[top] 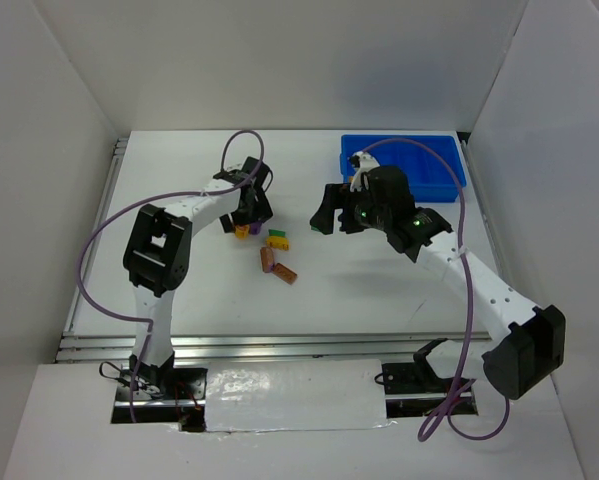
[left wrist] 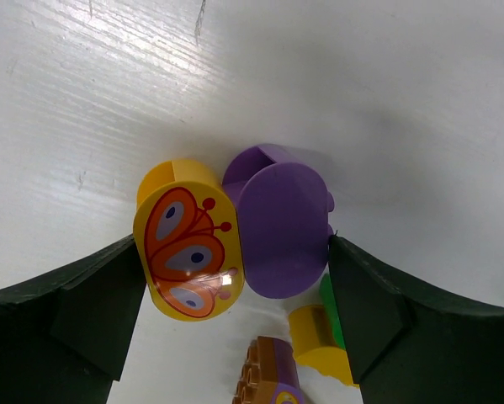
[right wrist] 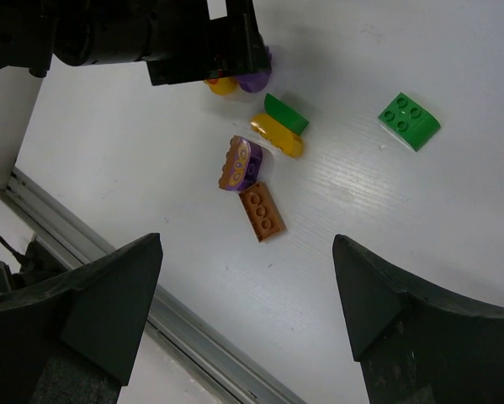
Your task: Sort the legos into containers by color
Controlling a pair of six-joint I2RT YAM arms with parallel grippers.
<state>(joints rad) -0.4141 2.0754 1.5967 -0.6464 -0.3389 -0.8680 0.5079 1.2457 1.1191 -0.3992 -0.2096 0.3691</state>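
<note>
Left gripper (left wrist: 233,244): matte black fingers spread wide around two bricks at once, one pad against each. It is low over the worktop, left of centre.
Yellow butterfly brick (left wrist: 188,252): glossy, with a rounded outline and an orange butterfly print on its flat face. It touches the left finger (left wrist: 75,311).
Purple round brick (left wrist: 281,227): smooth plastic with a plain face, pressed side by side with the yellow one and touching the other finger.
Right gripper (right wrist: 245,244): fingers spread wide with nothing between them, held above the worktop's middle.
Green square brick (right wrist: 410,120): four studs on top, lying apart from the rest.
Yellow curved brick (right wrist: 277,135): lies against a green wedge (right wrist: 285,114).
Printed brown brick (right wrist: 239,164): studded, with a purple face, touching an orange-brown studded brick (right wrist: 262,210).
Blue tray (top: 434,165): shiny, rectangular, at the far right corner. Its contents cannot be made out.
Worktop (top: 379,290): white, faintly streaked.
</note>
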